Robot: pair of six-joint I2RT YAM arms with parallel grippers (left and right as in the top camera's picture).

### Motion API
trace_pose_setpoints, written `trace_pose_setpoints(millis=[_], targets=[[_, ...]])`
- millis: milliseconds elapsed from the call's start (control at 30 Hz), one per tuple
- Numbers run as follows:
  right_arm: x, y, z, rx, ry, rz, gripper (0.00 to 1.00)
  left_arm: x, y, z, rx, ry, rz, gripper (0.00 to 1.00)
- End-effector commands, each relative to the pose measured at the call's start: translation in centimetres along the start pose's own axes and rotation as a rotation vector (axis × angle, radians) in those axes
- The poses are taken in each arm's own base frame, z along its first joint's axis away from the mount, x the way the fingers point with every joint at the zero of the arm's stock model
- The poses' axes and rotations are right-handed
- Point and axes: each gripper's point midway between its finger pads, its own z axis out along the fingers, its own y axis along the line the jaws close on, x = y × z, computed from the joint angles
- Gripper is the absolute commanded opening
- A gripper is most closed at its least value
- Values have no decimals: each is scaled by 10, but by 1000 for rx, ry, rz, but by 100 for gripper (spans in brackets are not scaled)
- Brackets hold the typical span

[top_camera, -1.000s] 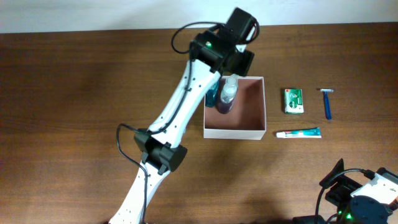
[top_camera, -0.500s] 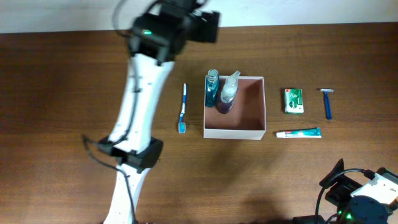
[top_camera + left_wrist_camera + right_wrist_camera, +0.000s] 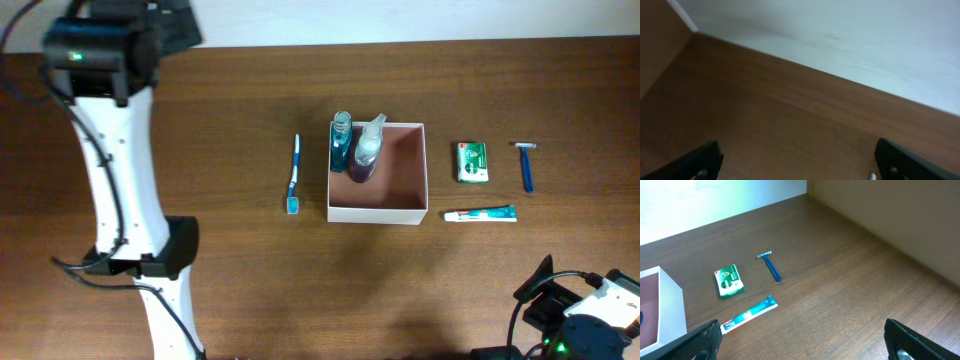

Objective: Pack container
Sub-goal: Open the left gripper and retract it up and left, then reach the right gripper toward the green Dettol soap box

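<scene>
- Held open, the left tool [image 3: 800,167] is shown in the left wrist view with its two dark fingertips wide apart at the lower corners and nothing between them
- Only bare brown worktop [image 3: 450,290] and a pale wall [image 3: 840,35] are seen ahead of that tool
- From overhead, the left arm [image 3: 110,150] is seen reaching to the far left corner of the worktop, well apart from the container [image 3: 378,213]
- The right tool [image 3: 805,342] is also held open and empty, its fingertips spread at the bottom corners of the right wrist view; it is parked at the near right of the worktop
- The container is placed near the middle of the worktop, white walls outside, pinkish-brown floor inside
- A blue bottle [image 3: 341,145] and a spray bottle [image 3: 365,155] of purple liquid are stood upright, just beside each other, in the far left corner of the container; the remaining floor is left bare
- A toothbrush [image 3: 294,175] is laid on the worktop just to the left of the container
- To the right, a green packet [image 3: 472,162] and a razor [image 3: 526,166] are laid side by side but apart
- A toothpaste tube [image 3: 481,213] is laid near the container's near right corner, not touching it
</scene>
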Motion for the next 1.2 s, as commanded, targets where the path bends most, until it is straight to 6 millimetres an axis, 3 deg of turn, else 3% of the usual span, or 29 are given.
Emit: trace_pose_setpoints(millis=[0, 133, 333, 867, 1000, 1167], targets=[[-5, -1, -4, -3, -19, 1, 99, -3, 22, 9, -51, 7, -83, 99], [-4, -2, -4, 2, -17, -58, 99, -4, 38, 12, -76, 12, -103, 100], [-4, -2, -4, 1, -16, -58, 99, 7, 44, 17, -101, 62, -92, 99], [-13, 7, -4, -44, -47, -34, 99, 67, 45, 73, -187, 320, -9, 99], [-28, 20, -6, -116, -102, 8, 99, 70, 41, 79, -174, 332, -8, 99], [-73, 56, -22, -325, -262, 68, 99, 70, 34, 81, -136, 333, -19, 99]])
